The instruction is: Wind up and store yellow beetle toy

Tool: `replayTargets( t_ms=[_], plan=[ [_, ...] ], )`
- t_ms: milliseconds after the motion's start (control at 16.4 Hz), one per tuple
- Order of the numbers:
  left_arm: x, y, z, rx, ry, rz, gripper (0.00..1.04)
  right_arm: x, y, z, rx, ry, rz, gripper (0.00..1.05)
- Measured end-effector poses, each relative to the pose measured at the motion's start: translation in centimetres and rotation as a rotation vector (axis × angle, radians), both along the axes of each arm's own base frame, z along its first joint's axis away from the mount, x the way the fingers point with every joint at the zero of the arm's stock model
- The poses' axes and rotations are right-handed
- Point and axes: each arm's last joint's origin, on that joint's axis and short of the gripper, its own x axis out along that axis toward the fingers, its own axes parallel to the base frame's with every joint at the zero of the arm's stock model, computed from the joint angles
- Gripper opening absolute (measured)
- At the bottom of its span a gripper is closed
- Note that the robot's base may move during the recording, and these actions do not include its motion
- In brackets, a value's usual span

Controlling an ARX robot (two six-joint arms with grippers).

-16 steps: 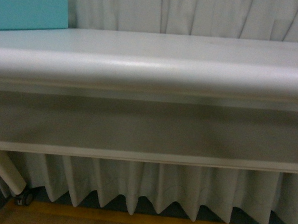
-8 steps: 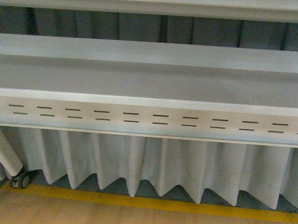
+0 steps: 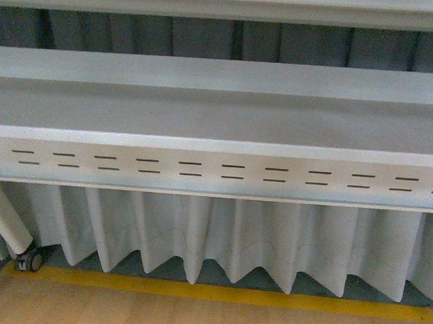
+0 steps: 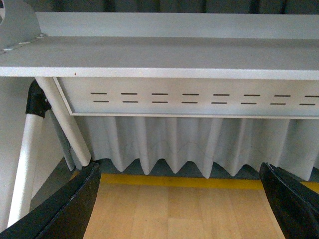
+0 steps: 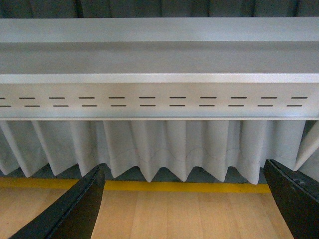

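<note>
Toy: you have no sight of the yellow beetle toy in any of the three views; where it sits cannot be told from here.
Containers: none of your cameras shows a box, tray or bin, so there are no contents to report.
Shelf: in your front view you are looking at the top of a bare shelf, a pale grey slab with a second grey edge above it.
Slotted panel: a grey panel (image 3: 216,173) with two rows of short dark slots runs along below the shelf.
Curtain: a pleated white curtain (image 3: 227,239) hangs beneath the panel, ending just above the floor.
Floor: light wooden floor (image 3: 194,317) with a yellow stripe (image 3: 217,293) along the foot of the curtain.
Leg: a white slanted leg (image 3: 6,227) ends in a small caster (image 3: 30,261) near the stripe.
Left gripper (image 4: 182,199): your black fingers (image 4: 70,209) stand wide apart with nothing between them, above the wooden floor.
Right gripper (image 5: 187,201): spread wide too, fingers (image 5: 75,211) at either side of the picture, holding nothing.
</note>
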Motion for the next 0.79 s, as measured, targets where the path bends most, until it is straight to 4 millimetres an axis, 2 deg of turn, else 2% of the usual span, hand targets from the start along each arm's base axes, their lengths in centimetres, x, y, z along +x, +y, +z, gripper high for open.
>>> replayTargets(
  t_ms=[793],
  plan=[
    [0.0, 0.0, -0.01, 0.0, 0.0, 0.0, 0.98, 0.0, 0.0, 0.01, 0.0, 0.0, 0.0, 0.98]
  ],
)
